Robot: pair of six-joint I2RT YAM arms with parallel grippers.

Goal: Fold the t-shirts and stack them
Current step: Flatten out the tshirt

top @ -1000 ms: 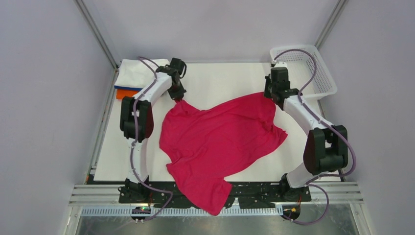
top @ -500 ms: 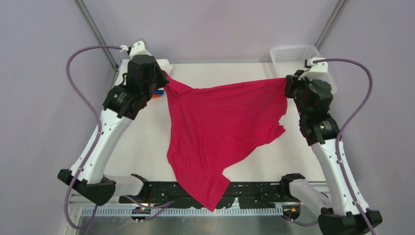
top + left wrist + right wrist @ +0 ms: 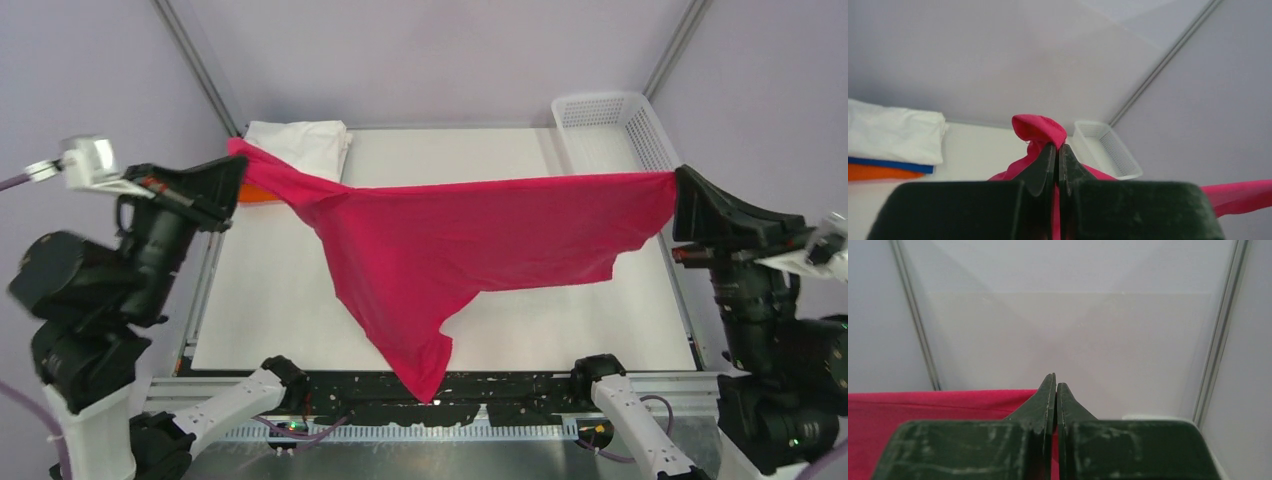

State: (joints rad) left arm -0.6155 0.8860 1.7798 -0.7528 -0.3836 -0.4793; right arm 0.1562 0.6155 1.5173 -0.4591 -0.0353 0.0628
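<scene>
- Top external: the red shirt [image 3: 480,240] hangs taut above the table [image 3: 270,300], long axis left to right, its loose end tapering toward the near edge.
- The left gripper [image 3: 236,163] and right gripper [image 3: 680,178] each pinch a top corner — jaws closed on cloth.
- Left wrist alone shows the blue shirt [image 3: 890,164], between the white shirt [image 3: 893,132] and orange shirt [image 3: 875,173]; the basket [image 3: 1105,155] stands beyond.
- Right wrist shows red cloth only at lower left.
</scene>
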